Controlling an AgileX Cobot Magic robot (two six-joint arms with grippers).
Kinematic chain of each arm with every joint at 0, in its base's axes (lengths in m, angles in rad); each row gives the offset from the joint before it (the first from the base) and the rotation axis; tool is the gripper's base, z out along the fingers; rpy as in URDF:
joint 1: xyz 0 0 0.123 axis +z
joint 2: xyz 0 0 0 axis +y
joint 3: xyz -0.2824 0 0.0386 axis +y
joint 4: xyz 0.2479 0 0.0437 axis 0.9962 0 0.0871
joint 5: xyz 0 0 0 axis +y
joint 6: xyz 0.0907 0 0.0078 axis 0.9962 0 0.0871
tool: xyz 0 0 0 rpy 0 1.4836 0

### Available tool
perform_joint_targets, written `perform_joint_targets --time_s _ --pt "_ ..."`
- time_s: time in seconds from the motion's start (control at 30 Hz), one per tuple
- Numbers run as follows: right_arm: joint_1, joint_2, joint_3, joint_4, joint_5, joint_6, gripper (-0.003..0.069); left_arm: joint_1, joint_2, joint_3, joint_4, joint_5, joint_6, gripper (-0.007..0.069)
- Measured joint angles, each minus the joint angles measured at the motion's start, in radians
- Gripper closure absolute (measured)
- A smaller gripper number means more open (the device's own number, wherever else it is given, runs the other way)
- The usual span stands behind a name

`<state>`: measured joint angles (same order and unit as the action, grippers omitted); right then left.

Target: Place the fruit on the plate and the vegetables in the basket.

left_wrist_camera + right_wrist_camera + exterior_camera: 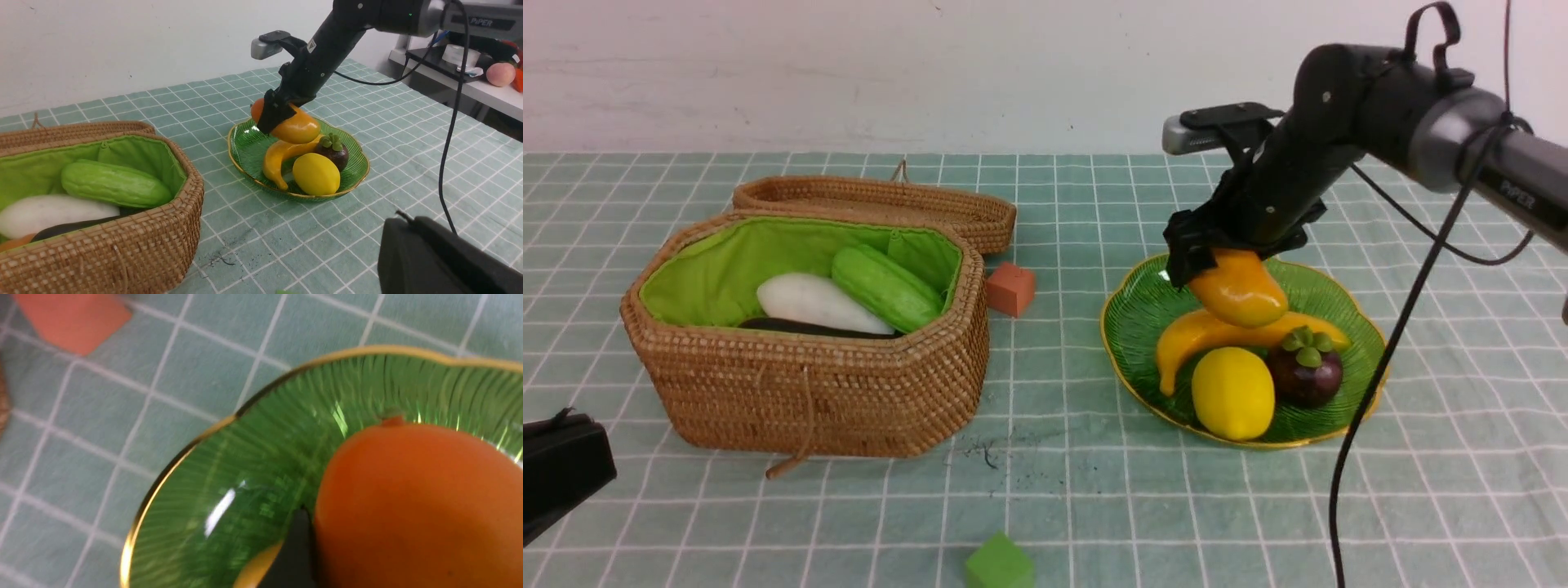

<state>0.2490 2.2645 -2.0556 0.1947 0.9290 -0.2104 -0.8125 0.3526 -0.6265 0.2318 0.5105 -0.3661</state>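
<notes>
The right gripper (1205, 261) is open around the glossy orange-yellow mango (1240, 288) and is letting it go just above the large shallow green glass plate with the wavy gold rim (1137, 314). The mango is just over the curved yellow-orange banana (1201, 335); from these views I cannot tell if the two already touch. The fingers are around its middle, and the fruit sticks out below and toward the front of the gripper.

On the plate, the glossy yellow lemon (1233, 393) and the dark purple round mangosteen with green cap (1305, 367) lie in front of the banana, close beside each other.

The big brown woven wicker basket with green cloth lining (809, 392) stands well apart, with its lid open. Inside are the long white radish (817, 304), the bumpy light green gourd (885, 287) and the dark purple eggplant (792, 327).

The left gripper (564, 469) is held well above the near edge of the tabletop (1094, 490); I cannot tell whether it is open or closed.

I judge that only finishing the release of the mango remains.
</notes>
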Motion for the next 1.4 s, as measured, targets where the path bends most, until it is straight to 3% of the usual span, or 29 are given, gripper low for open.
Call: perform_joint_targets --time_s 0.2,0.37,0.47,0.57,0.6,0.63,0.77,0.83,1.1,1.17,1.4 --pt "0.0 0.0 -0.025 -0.034 0.01 0.003 -0.0004 0.0 0.0 0.0 0.0 0.01 0.0 0.0637" --pt "0.0 -0.059 -0.076 -0.055 0.168 0.003 0.0085 0.0 0.0 0.0 -0.001 0.008 0.0 0.0637" --pt "0.0 -0.134 -0.091 -0.062 0.246 0.003 0.016 0.0 0.0 0.0 -0.001 -0.004 0.0 0.0637" --pt "0.0 -0.23 -0.094 -0.074 0.305 0.005 0.031 0.0 0.0 0.0 0.009 -0.019 0.0 0.0637" --pt "0.0 -0.243 -0.094 -0.073 0.306 0.007 0.032 0.0 0.0 0.0 0.009 -0.019 0.0 0.0637" --pt "0.0 -0.292 -0.083 -0.073 0.313 0.017 0.0402 0.0 0.0 0.0 0.006 -0.024 -0.006 0.0637" --pt "0.0 -0.456 0.012 -0.073 0.32 0.054 0.0573 0.0 0.0 0.0 -0.013 -0.024 -0.028 0.0637" --pt "0.0 -0.541 0.077 -0.074 0.322 0.071 0.0615 0.0 -0.008 0.008 -0.016 -0.025 -0.03 0.0637" --pt "0.0 -0.914 0.497 -0.076 0.323 0.138 0.065 0.0 -0.204 0.158 -0.017 -0.065 -0.03 0.0637" --pt "0.0 -1.066 0.688 -0.076 0.323 0.199 0.0647 0.0 -0.28 0.228 -0.017 -0.106 -0.03 0.0637" --pt "0.0 -1.418 1.035 -0.076 0.322 0.324 0.0642 0.0 -0.35 0.334 -0.007 -0.177 -0.029 0.0637"
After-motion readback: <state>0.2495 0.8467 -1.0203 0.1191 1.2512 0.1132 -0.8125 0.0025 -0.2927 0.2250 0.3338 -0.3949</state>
